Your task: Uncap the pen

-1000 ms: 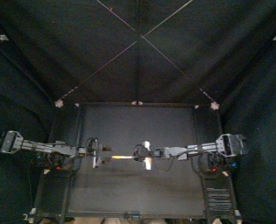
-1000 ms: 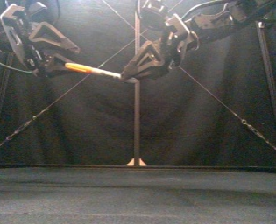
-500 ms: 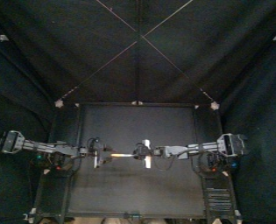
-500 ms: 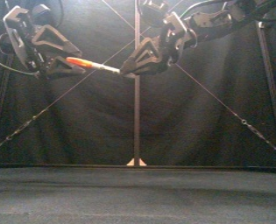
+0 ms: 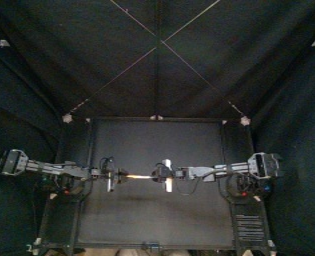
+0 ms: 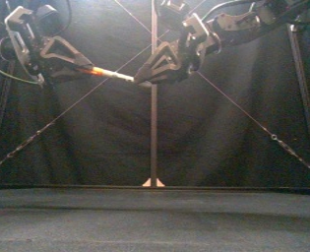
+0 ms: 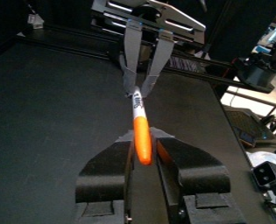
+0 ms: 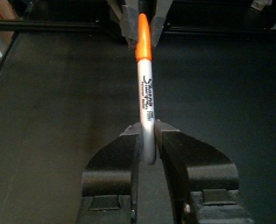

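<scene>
Held high above the black desk (image 6: 155, 219): a pen (image 6: 114, 74), orange toward the left, pale toward the right, tilted slightly down to the right. Clamped at the orange end by the left claw (image 6: 87, 69), at the pale end by the right claw (image 6: 140, 79). Only a short stretch showing between them.
</scene>
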Controlling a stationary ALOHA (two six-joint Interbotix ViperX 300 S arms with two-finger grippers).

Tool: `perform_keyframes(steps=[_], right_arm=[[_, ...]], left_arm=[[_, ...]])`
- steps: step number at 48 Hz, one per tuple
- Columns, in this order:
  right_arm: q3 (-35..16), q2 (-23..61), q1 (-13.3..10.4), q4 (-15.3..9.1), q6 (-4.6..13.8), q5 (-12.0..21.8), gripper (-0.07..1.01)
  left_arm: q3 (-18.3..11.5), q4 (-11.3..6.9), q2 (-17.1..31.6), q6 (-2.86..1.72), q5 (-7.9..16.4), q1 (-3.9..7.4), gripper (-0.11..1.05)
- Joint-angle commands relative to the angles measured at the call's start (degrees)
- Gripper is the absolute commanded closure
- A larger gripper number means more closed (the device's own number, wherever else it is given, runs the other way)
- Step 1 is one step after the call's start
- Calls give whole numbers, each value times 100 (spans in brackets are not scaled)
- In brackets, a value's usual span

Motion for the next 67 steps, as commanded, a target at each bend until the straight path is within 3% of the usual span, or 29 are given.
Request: perform_keyframes(steps=[1, 20, 31, 67], right_arm=[[53, -325, -26, 0, 9, -53, 39], [809, -1046, -70, 290, 35, -343, 39], [1187, -1336, -149, 325, 35, -519, 39], [1441, -1696, -167, 325, 26, -606, 39]], left_arm=[[-132, -9, -18, 0, -53, 18, 45], [-18, -18, -264, 0, -53, 0, 45], [26, -18, -360, 0, -53, -18, 45], [70, -18, -413, 0, -53, 0, 45]])
